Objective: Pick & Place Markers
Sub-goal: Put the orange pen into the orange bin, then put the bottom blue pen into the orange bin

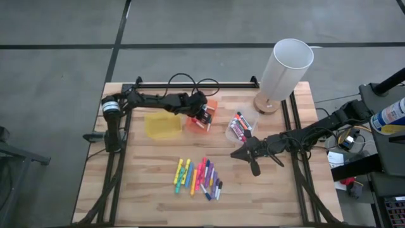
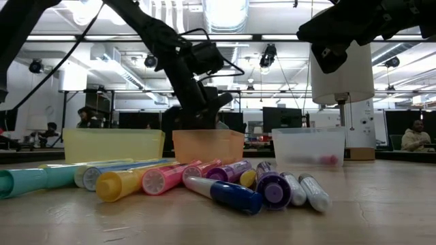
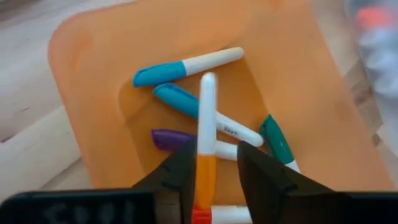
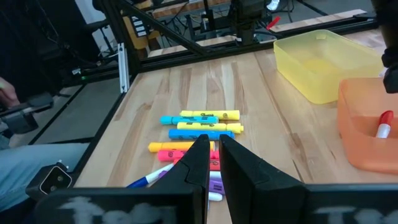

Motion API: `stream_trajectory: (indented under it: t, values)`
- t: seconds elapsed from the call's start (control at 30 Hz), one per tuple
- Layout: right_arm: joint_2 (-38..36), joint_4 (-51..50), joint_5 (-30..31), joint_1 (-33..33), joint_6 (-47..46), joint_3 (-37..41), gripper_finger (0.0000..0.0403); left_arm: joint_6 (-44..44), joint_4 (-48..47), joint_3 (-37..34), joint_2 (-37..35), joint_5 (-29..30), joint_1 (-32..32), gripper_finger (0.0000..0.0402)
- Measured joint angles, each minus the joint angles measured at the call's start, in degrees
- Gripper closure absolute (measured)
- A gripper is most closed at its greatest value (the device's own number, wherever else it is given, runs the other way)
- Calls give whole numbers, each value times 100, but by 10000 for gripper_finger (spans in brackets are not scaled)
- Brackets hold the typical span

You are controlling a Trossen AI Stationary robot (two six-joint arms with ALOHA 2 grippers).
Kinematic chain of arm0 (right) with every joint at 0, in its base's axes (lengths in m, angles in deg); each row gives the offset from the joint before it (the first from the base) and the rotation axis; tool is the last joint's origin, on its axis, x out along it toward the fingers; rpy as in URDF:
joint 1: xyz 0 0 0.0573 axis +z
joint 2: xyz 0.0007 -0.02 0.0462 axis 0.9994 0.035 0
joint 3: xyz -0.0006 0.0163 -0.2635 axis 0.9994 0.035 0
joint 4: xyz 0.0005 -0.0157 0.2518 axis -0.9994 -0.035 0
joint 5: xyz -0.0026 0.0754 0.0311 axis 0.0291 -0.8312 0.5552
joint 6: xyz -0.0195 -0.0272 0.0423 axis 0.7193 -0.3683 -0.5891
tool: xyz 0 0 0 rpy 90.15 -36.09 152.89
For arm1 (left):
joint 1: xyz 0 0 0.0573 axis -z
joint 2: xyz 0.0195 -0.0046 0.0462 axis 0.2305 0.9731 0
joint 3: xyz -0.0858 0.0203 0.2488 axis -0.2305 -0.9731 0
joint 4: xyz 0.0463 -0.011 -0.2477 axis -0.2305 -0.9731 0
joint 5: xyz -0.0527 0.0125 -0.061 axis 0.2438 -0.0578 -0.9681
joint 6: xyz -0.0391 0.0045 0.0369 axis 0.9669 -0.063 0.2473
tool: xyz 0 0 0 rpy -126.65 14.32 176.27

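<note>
- High view: left pincer hangs over the orange bin, at about 11 o'clock from the loose markers on the table. Right pincer sits at roughly 2 o'clock from that pile, nearer to it than the left.
- Low view: left arm reaches down into the orange bin; the pile of markers lies in front, untouched.
- Left wrist view: an orange-and-white marker stands between the fingers, long axis in line with them, tip toward the bin floor. Fingers look parted, grip easing; contact is uncertain. Judgement: release into the bin is under way.
- Right wrist view: right pincer is clenched, empty, pointing at the markers, which lie crosswise to it.
</note>
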Motion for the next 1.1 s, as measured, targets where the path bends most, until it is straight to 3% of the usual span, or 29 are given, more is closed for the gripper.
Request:
stream_trajectory:
  t: [0.27,0.5,0.73,1.1]
  values:
    - [0,-2,-2,0,0,0,371,-366,-1049,703,-7,-36,85,263]
    - [-2,-12,-2,0,107,0,371,-994,-1491,1035,-296,-40,628,262]
    - [-2,-111,-3,0,107,0,371,-1802,-1581,882,-755,89,1666,262]
    - [-3,-103,-2,0,102,4,371,-3088,-1484,562,-774,280,3604,262]
